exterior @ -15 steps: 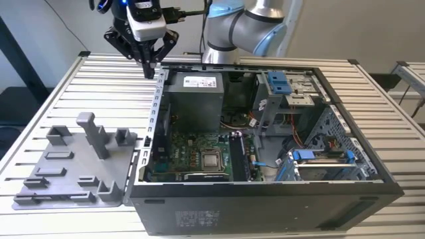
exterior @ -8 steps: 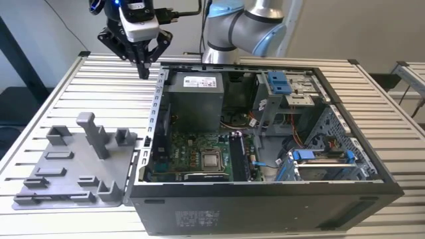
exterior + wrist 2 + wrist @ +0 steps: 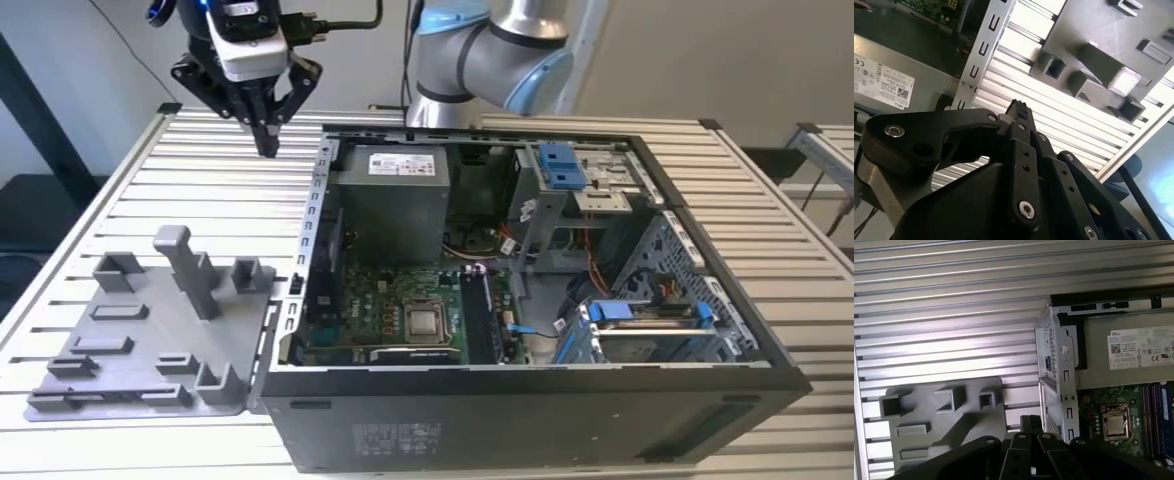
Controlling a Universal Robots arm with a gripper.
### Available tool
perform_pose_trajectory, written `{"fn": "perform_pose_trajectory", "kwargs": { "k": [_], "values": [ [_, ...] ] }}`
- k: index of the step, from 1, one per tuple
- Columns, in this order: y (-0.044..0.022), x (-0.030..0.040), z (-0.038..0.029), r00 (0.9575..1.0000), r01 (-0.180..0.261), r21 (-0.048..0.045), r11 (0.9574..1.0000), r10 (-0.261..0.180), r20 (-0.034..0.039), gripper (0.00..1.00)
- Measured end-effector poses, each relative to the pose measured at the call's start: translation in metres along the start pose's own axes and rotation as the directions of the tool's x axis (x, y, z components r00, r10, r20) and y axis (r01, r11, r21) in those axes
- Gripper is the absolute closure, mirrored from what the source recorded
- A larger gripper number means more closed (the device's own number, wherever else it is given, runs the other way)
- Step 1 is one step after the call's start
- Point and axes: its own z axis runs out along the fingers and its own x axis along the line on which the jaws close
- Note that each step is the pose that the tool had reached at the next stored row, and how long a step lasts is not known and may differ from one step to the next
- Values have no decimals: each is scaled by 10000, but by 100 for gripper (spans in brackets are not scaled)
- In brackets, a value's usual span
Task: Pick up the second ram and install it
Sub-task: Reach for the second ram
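My gripper [image 3: 268,146] hangs above the slatted table behind the grey plastic tray [image 3: 134,345], at the exterior view's left of the open computer case [image 3: 534,410]. Its fingers meet at a point, shut with nothing between them, as both wrist views show [image 3: 1016,107] [image 3: 1029,423]. Dark, bluish ram sticks [image 3: 477,315] stand edge-on in the motherboard slots beside the processor [image 3: 424,321]. In the first wrist view they appear as bluish strips [image 3: 1154,415]. I cannot tell which stick is the second ram. The tray's upright blocks [image 3: 949,399] hold no stick.
The case holds a grey power supply [image 3: 387,195] at the back. Bright blue drive clips [image 3: 561,165] [image 3: 643,312] sit toward the exterior view's right. The case's metal side rail [image 3: 981,55] stands between the tray and the motherboard. The arm's base [image 3: 487,50] rises behind the case.
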Motion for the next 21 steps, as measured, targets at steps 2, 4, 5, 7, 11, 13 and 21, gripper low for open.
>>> {"fn": "perform_pose_trajectory", "kwargs": {
  "k": [2, 4, 5, 7, 11, 13, 21],
  "values": [
    [-3, 52, 2, 10000, 18, -1, 10000, -18, 0, 89],
    [-9, 110, 6, 10000, 30, -1, 10000, -30, -2, 89],
    [-13, 140, 6, 10000, 36, -1, 10000, -36, -1, 89],
    [-20, 207, 8, 10000, 53, -2, 10000, -53, -2, 89],
    [-28, 318, 9, 10000, 77, -1, 10000, -77, -4, 89],
    [-32, 360, 10, 10000, 76, -6, 10000, -76, -7, 89],
    [-64, 662, 9, 10000, 76, -14, 10000, -76, -13, 89]
  ]
}}
